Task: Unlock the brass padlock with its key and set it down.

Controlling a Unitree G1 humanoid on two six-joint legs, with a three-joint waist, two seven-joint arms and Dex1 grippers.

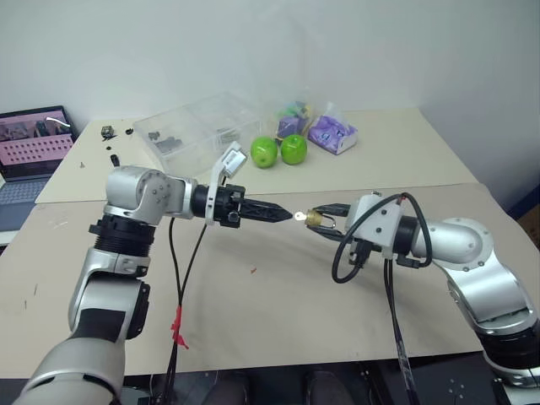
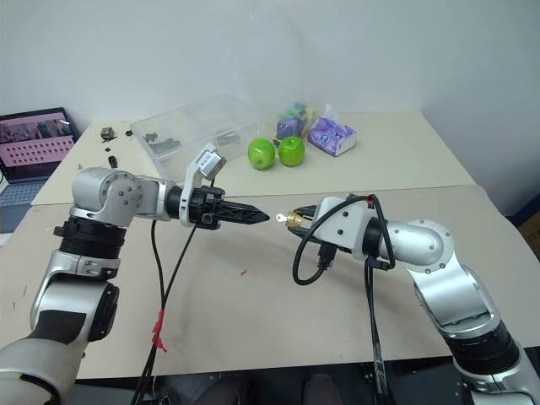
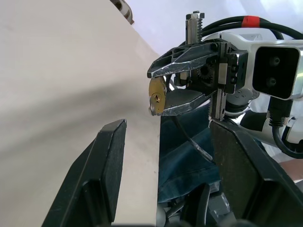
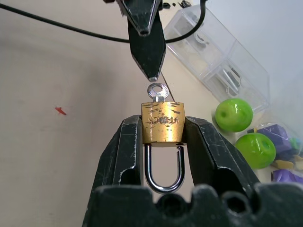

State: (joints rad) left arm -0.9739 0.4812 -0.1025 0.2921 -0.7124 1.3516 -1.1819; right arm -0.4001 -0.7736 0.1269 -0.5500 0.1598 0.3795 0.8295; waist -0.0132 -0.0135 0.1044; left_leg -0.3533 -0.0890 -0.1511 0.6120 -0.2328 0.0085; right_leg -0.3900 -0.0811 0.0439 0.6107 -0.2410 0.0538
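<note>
My right gripper (image 4: pixel 162 124) is shut on the brass padlock (image 4: pixel 163 122), pinching its gold body between both fingers above the table. The silvery shackle (image 4: pixel 163 172) points back toward the wrist and looks seated in the body. The key (image 4: pixel 157 91) sticks out of the padlock's far end, its round head toward the left gripper. My left gripper (image 3: pixel 168 126) is level with the padlock (image 1: pixel 315 218) and points at it from the left. Its fingers stand open, with their tips (image 1: pixel 285 216) just short of the key head and nothing between them.
Two green apples (image 1: pixel 264 152) (image 1: pixel 294 149), a clear plastic box (image 1: pixel 190 126) and a purple packet (image 1: pixel 332 133) lie on the far table. A laptop (image 1: pixel 34 143) stands at far left. A small red speck (image 1: pixel 253 271) lies on the near table (image 1: pixel 278 321); black cables hang from both wrists.
</note>
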